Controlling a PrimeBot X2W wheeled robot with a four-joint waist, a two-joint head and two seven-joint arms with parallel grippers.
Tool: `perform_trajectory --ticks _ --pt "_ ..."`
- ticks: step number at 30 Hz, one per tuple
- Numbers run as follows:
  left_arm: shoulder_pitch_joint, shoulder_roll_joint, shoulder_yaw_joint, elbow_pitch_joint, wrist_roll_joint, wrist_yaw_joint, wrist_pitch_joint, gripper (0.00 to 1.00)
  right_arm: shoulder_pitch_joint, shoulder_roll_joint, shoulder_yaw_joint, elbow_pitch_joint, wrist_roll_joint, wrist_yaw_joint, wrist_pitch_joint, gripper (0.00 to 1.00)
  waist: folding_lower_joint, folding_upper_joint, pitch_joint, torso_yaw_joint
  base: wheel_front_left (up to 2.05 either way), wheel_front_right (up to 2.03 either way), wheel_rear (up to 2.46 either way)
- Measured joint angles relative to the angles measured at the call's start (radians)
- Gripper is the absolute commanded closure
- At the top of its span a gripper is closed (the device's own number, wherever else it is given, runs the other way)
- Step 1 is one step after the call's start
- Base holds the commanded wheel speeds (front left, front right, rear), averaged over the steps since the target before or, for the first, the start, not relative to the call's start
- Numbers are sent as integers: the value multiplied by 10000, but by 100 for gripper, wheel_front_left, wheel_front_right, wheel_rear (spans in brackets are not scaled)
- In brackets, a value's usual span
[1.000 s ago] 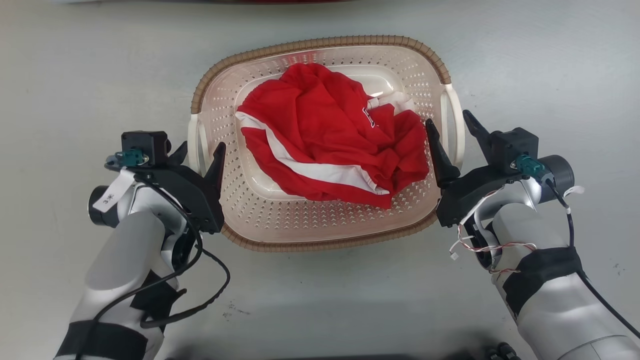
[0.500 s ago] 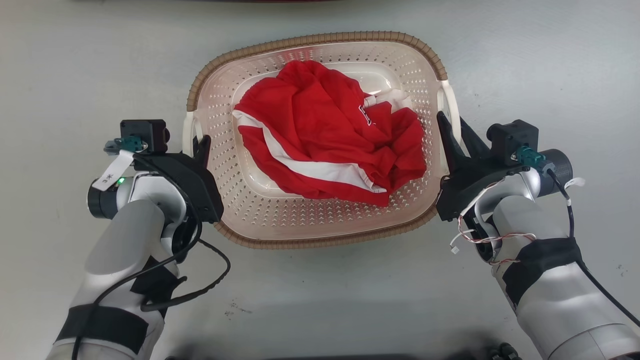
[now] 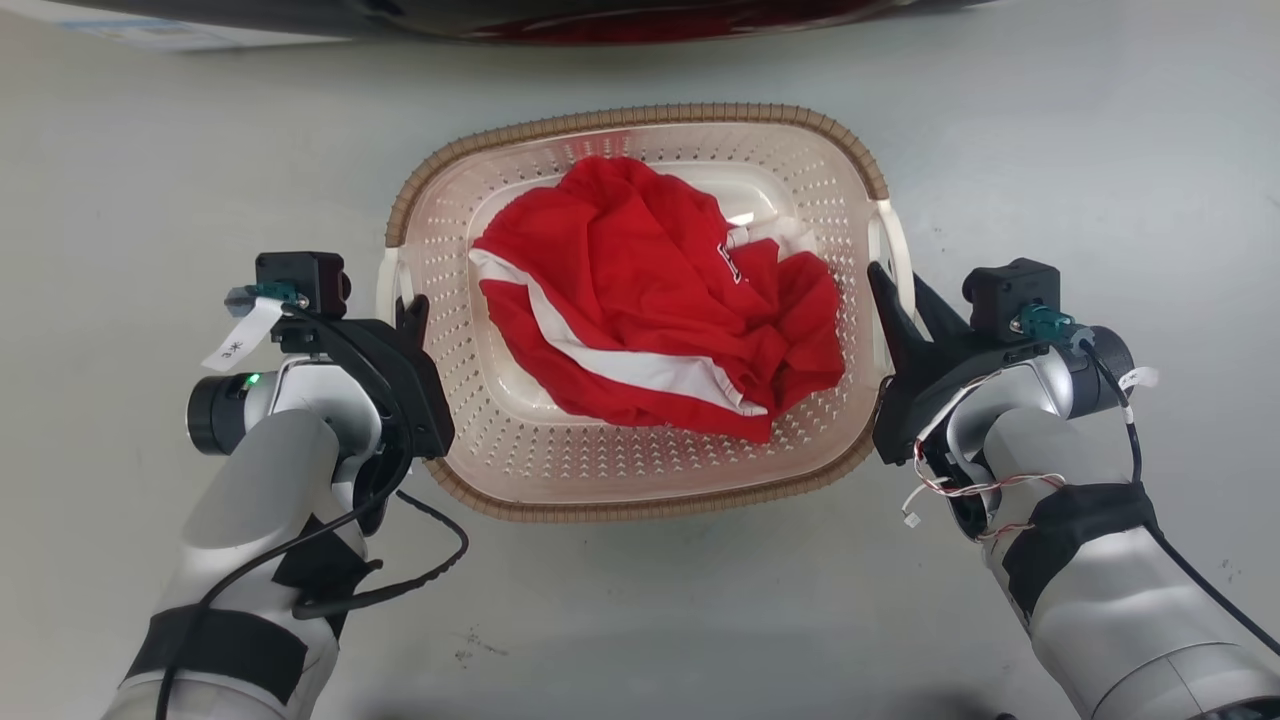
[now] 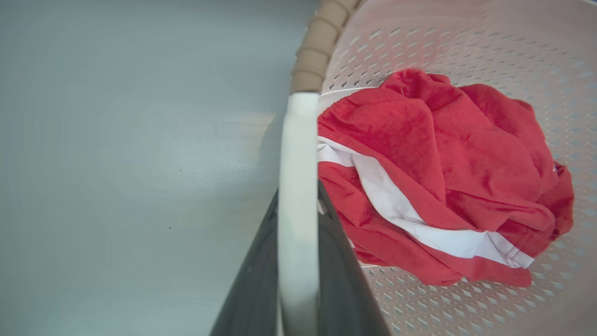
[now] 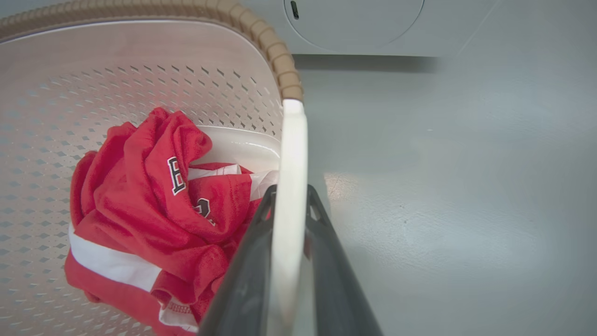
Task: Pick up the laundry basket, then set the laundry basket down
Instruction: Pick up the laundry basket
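A smooth, pale grey floor (image 3: 150, 150) is glinting around the perforated cream laundry basket (image 3: 640, 460) at mid-frame. Jaws of the left gripper (image 3: 405, 305) and right gripper (image 3: 897, 285) are clenching its slim white handles (image 4: 298, 163).

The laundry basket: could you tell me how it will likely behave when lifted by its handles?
Probably light: the laundry basket is perforated plastic holding only a red garment. Likely stiff, though its slim white handles may flex. Held at both sides, it should stay level.

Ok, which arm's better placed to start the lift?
Neither over the other: left gripper and right gripper each have fingers shut on a white handle of the laundry basket, so lift with both.
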Motion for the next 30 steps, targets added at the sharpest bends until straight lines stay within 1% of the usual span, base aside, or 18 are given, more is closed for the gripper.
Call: perform_trajectory --ticks 5,8,13,14,19,22,30 --pt "-17 -48 -130 240 -117 0 255 100 -101 13 98 462 151 151 316 100 0 0 -422 -14 0 0 0" --pt "-16 -73 -192 351 -391 0 470 100 -176 19 161 696 230 234 497 100 0 -1 -700 -24 0 0 0" --pt "-12 -90 -276 522 -552 -2 786 100 -181 63 278 980 403 265 826 100 0 0 -1187 -41 0 0 0" --pt "-4 -100 -309 570 -633 -2 930 100 -181 65 318 1114 533 328 1012 100 -1 0 -1388 -46 0 0 0" --pt "65 -123 -435 686 -918 0 1313 100 -176 75 537 1298 863 343 1517 100 -1 -1 -1900 -52 0 0 0" --pt "212 -113 -589 761 -1018 0 1626 100 -153 75 669 1369 1068 414 1873 100 -1 -1 -2212 -55 0 0 0" --pt "490 -102 -798 846 -1260 0 2351 100 199 88 970 1505 1728 428 2746 100 -1 -1 -3051 -59 0 0 0"
